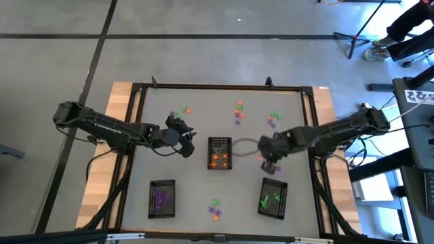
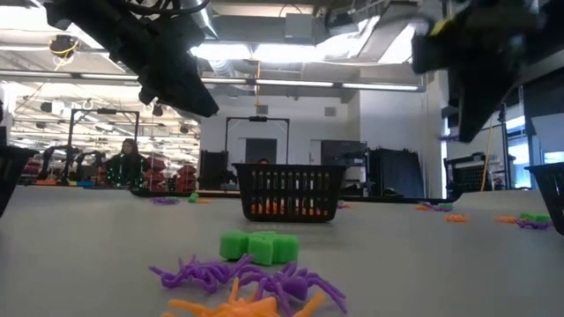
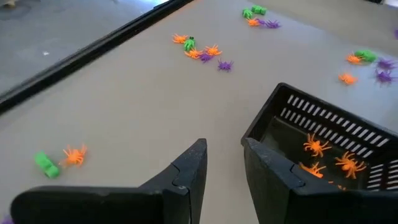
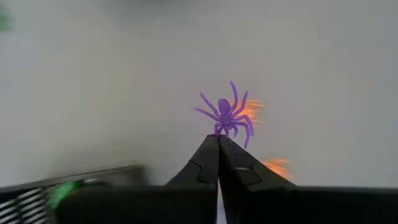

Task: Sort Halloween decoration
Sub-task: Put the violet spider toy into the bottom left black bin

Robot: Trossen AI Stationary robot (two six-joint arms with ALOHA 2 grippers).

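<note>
Halloween decoration lies scattered over the tabletop [image 1: 169,146] around my fingers. Orange spiders sit in the middle tray [image 1: 219,153], just beside my left fingers [image 3: 222,163], slightly parted and empty. My right fingers [image 4: 218,142] pinch a purple spider [image 4: 227,114].

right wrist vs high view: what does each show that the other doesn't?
Right wrist only: the right gripper is shut on a purple spider pinched at its fingertips; the high view doesn't resolve that.

High view only: all three black trays, the orange tray in the middle, the purple tray, the green tray, loose trinkets across the table, and the left gripper beside the orange tray.

Both: the right gripper above the table, near the green tray.
</note>
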